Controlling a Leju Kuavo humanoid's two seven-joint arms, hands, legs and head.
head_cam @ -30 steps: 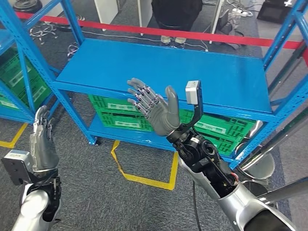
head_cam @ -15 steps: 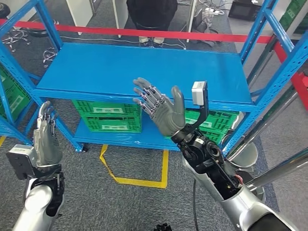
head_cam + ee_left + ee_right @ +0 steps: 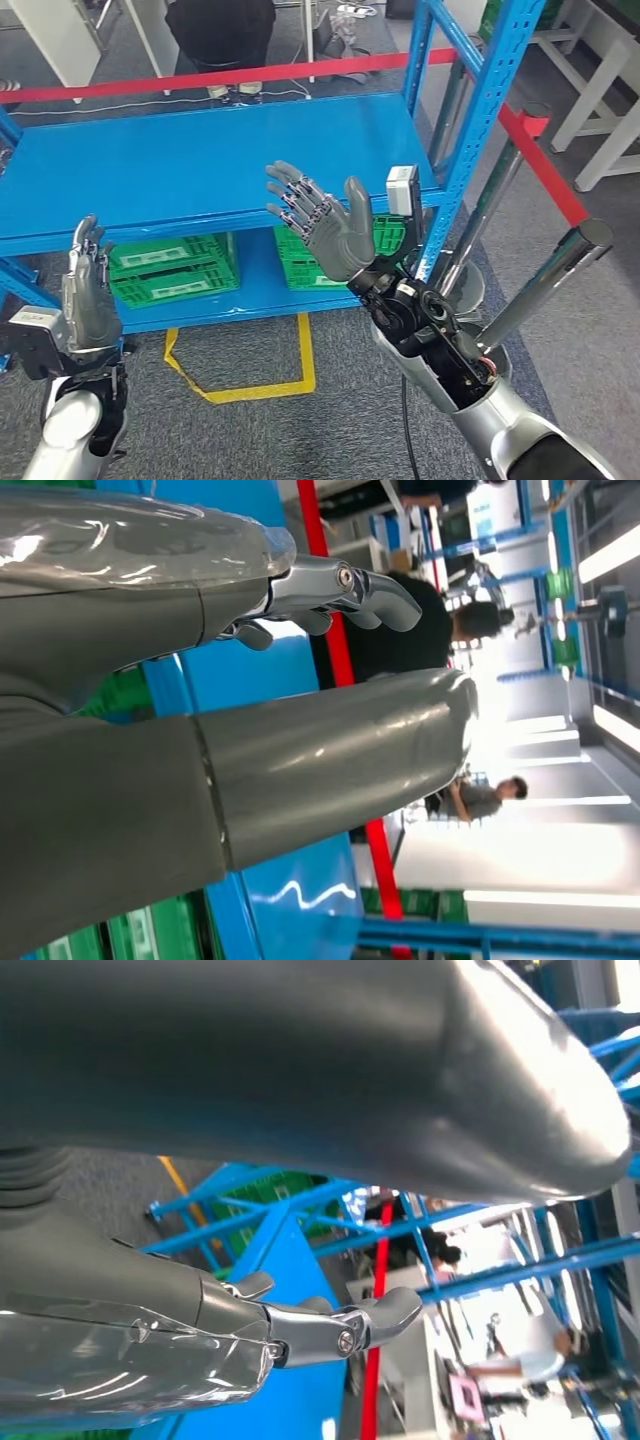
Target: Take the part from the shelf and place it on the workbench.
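Note:
My right hand (image 3: 326, 225) is raised in front of the blue shelf (image 3: 189, 160), fingers up and spread, holding nothing. Low at the left my left hand (image 3: 87, 290) stands upright with its fingers straight and apart, also holding nothing. The shelf's top board is bare blue metal. In the left wrist view my left hand (image 3: 226, 730) shows its thick thumb and darker fingertips against the blue board. In the right wrist view my right hand (image 3: 264, 1160) has nothing between thumb and fingers.
Green crates (image 3: 170, 268) sit on the shelf's lower level. A red barrier tape (image 3: 226, 75) runs behind the shelf, and a person in black (image 3: 219, 30) sits beyond it. Yellow floor marking (image 3: 241, 375) lies before the shelf. Metal posts (image 3: 543, 285) and white tables (image 3: 604, 60) stand at right.
The whole scene has slid left as the camera turned right: the white tables have come into sight. Both hands keep their pose, open and holding nothing.

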